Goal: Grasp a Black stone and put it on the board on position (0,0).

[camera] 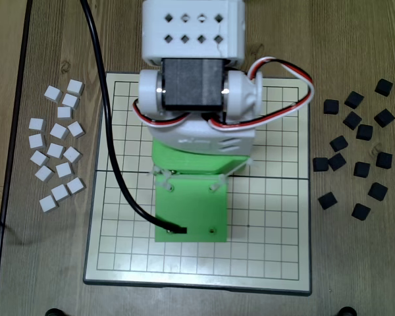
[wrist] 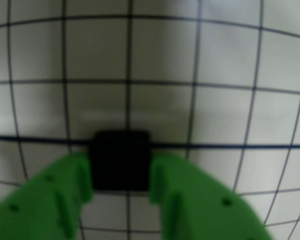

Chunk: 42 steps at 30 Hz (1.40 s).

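- Two green fingers (wrist: 60, 200) of the gripper (wrist: 121, 172) pinch the Black stone (wrist: 121, 160) from either side in the wrist view; the stone fills the gap between them and touches both inner faces.
- That stone appears as a dark, blurred square sitting over a crossing of grid lines, on the thick dark line that runs across the board (wrist: 220, 100); whether it rests on the surface or hangs just above it cannot be told.
- From overhead, the arm (camera: 191, 85) reaches out over the board (camera: 276, 217), and its green wrist plate (camera: 189, 207) hides both the gripper and the held stone.
- The plate lies over the dark fold line, just left of the board's centre in the overhead view, with most of its length on the lower half.
- A black cable (camera: 112, 151) runs from the top edge down across the left part of the board and ends at the plate's lower left.
- Loose black blocks (camera: 355, 148) are scattered on the wooden table (camera: 355, 39) to the right of the board, off its rim.
- White square blocks (camera: 56, 148) lie in a loose cluster on the table to the left of the board.
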Tool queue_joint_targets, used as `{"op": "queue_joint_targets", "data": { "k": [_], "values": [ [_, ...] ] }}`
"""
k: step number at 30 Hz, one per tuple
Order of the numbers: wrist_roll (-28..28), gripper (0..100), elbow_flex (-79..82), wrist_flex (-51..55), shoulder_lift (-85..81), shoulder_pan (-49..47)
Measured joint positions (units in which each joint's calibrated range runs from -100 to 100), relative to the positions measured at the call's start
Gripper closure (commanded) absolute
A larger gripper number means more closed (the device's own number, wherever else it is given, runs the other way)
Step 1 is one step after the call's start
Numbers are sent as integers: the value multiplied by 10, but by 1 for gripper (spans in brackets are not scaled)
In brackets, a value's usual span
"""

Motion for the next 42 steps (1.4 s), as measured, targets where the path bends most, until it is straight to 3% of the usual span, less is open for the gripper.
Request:
{"op": "queue_joint_targets", "data": {
  "k": [11,42],
  "values": [
    [0,87,0,-8,0,0],
    [12,86,11,13,-26,0]
  ]
}}
